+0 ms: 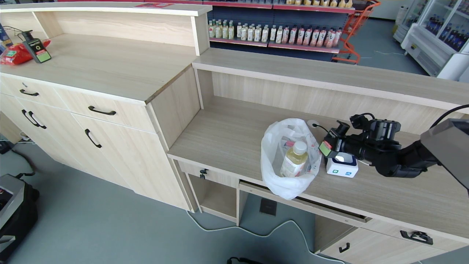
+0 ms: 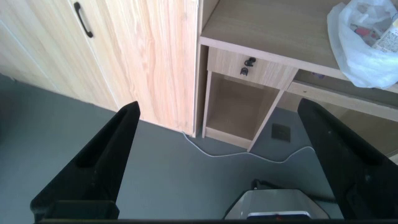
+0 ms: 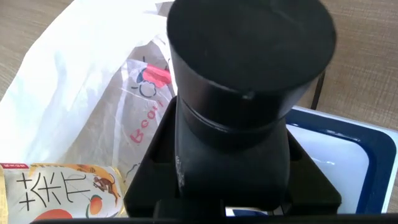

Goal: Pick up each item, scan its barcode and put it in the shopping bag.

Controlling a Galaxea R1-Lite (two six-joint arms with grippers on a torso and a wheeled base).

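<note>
Clamping the scanner [image 1: 327, 146], right claw [image 1: 341, 146] (left claw [image 2: 219, 107] spread wide)

Lower wooden counter [image 1: 227, 139]: white shopping bag [image 1: 273, 146] at front edge; small white box [image 1: 342, 170], probably scanner, just beside.

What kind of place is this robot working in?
Most likely a small convenience shop, at its checkout counter: shelves of bottled drinks line the aisle behind, a glass-fronted drinks fridge stands at the far right, and a barcode scanner is held beside a shopping bag holding a bottle.
</note>
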